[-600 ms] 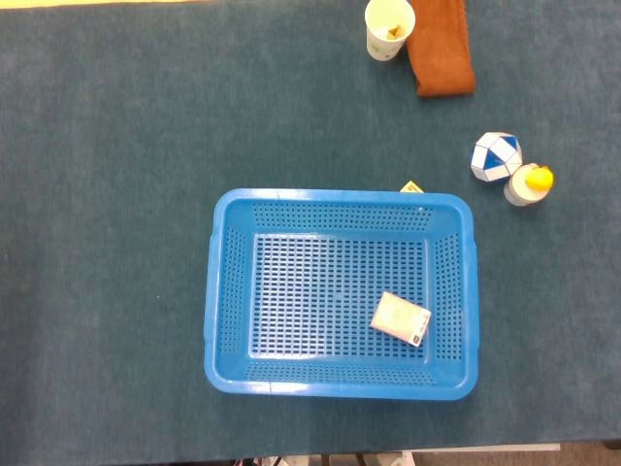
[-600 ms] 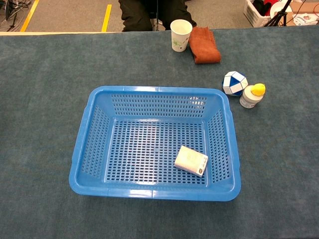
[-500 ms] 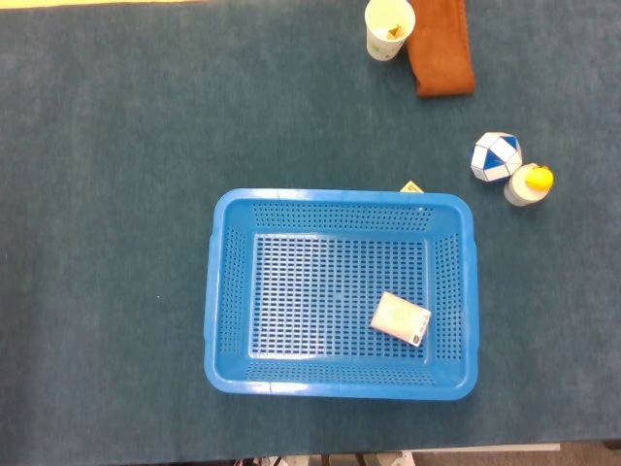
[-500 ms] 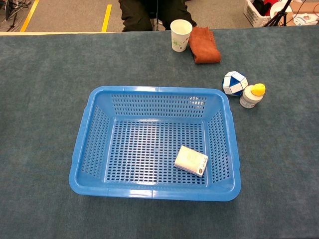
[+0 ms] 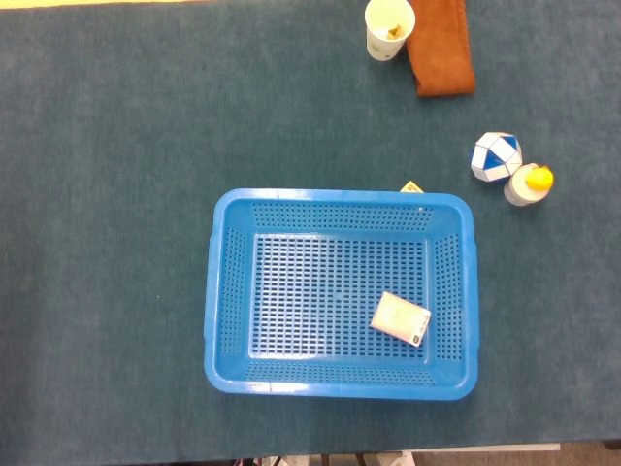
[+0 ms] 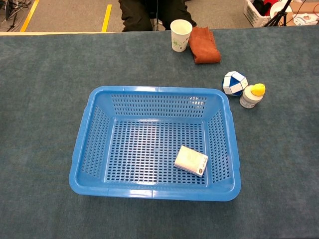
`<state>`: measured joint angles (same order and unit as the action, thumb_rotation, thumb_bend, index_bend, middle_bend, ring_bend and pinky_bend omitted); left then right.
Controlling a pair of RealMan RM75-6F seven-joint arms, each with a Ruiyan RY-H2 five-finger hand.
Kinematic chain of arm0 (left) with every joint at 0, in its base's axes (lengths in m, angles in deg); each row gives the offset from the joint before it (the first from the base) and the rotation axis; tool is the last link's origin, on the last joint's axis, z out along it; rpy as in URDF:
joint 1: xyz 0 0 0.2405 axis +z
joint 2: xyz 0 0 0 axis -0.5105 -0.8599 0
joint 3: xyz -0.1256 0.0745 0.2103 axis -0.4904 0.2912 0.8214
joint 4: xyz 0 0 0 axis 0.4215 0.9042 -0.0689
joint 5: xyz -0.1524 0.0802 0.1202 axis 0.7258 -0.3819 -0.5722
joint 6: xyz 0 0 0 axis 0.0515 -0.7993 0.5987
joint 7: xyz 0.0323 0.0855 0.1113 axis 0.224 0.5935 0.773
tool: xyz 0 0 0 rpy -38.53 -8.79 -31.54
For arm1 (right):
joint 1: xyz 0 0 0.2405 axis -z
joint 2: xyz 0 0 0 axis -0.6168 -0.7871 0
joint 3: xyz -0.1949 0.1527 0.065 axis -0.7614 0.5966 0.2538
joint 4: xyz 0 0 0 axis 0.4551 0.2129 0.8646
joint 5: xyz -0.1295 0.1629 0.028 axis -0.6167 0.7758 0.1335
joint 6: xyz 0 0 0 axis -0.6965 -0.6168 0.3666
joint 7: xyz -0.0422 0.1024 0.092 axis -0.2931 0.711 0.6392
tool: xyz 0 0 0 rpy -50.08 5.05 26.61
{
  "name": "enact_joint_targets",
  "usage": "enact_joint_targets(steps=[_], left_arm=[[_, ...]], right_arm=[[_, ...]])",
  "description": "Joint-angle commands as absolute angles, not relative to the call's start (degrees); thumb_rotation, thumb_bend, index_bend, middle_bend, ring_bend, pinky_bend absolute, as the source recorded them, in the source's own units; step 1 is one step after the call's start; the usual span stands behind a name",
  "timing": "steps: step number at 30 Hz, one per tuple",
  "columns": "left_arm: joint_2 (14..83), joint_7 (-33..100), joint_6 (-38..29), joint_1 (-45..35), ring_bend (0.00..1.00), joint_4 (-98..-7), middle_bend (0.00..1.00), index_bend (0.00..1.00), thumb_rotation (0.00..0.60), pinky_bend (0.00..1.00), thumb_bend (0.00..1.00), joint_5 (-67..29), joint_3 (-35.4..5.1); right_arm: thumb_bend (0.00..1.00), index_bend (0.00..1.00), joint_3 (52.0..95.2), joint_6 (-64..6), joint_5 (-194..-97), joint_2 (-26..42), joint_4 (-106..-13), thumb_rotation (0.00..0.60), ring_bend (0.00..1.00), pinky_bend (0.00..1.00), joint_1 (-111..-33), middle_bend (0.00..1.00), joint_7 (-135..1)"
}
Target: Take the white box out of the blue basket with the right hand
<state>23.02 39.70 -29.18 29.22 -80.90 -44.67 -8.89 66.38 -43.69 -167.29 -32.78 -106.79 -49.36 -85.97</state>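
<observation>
The white box point(image 5: 400, 318) lay flat in the blue basket point(image 5: 221, 291), toward its near right corner, while neither hand showed, so their states couldn't be told.

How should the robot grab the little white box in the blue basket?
Best from straight above. The white box lies flat on the blue basket floor, near the right wall, turned at an angle. Probably pinch across its two long edges, fingers turned to match; the walls block any sideways reach.

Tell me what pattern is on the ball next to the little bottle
Blue and white triangular patches cover the ball, beside the yellow-capped bottle; the chest view shows it best.
</observation>
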Motion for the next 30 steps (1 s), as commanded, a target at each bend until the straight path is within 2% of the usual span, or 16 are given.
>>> enact_joint_targets(steps=[1, 7, 12, 21, 23, 26, 28, 30], left_arm=[[23.0, 39.5, -29.4, 29.3, 0.23, -81.0, 0.35, 0.31, 0.600, 0.23, 0.25, -44.7, -9.0], [23.2, 39.5, -30.1, 29.5, 0.23, -81.2, 0.35, 0.31, 0.600, 0.23, 0.25, -44.0, -9.5], [23.2, 39.8, -30.8, 29.9, 0.23, -81.5, 0.35, 0.31, 0.600, 0.23, 0.25, -44.1, -9.4], [23.0, 40.8, -32.5, 31.3, 0.23, -82.9, 0.34, 0.31, 0.600, 0.23, 0.25, -43.3, -9.4], [23.0, 41.0, -32.8, 31.5, 0.23, -83.0, 0.34, 0.31, 0.600, 0.23, 0.25, -43.2, -9.5], [23.1, 41.2, -33.1, 31.8, 0.23, -83.2, 0.34, 0.31, 0.600, 0.23, 0.25, -42.8, -9.4], [23.2, 41.4, -33.2, 32.0, 0.23, -83.3, 0.34, 0.31, 0.600, 0.23, 0.25, -42.4, -9.4], [23.2, 41.6, -33.3, 32.2, 0.23, -83.3, 0.34, 0.31, 0.600, 0.23, 0.25, -42.2, -9.5]], right_arm=[[0.38, 0.22, 66.7, -39.2, -171.4, -34.6, -109.1, 0.600, 0.20, 0.44, -52.6, 0.32, -85.2], [0.38, 0.22, 68.4, -28.0, -174.4, -34.7, -113.0, 0.600, 0.23, 0.44, -60.4, 0.35, -86.9], [0.38, 0.22, 70.2, -17.3, -173.2, -32.9, -115.7, 0.600, 0.25, 0.44, -67.7, 0.36, -89.2], [0.41, 0.23, 72.2, 3.3, -163.3, -25.7, -115.5, 0.599, 0.24, 0.43, -82.9, 0.34, -93.7], [0.42, 0.23, 72.2, 6.5, -160.5, -24.6, -114.9, 0.572, 0.22, 0.42, -85.8, 0.34, -94.9], [0.44, 0.23, 71.6, 9.8, -156.0, -22.8, -113.9, 0.461, 0.22, 0.41, -90.1, 0.34, -97.0], [0.47, 0.23, 70.7, 10.6, -153.3, -21.6, -113.3, 0.427, 0.22, 0.41, -92.4, 0.34, -98.5], [0.50, 0.23, 69.5, 10.6, -151.5, -20.6, -112.7, 0.418, 0.22, 0.41, -94.0, 0.35, -99.9]])
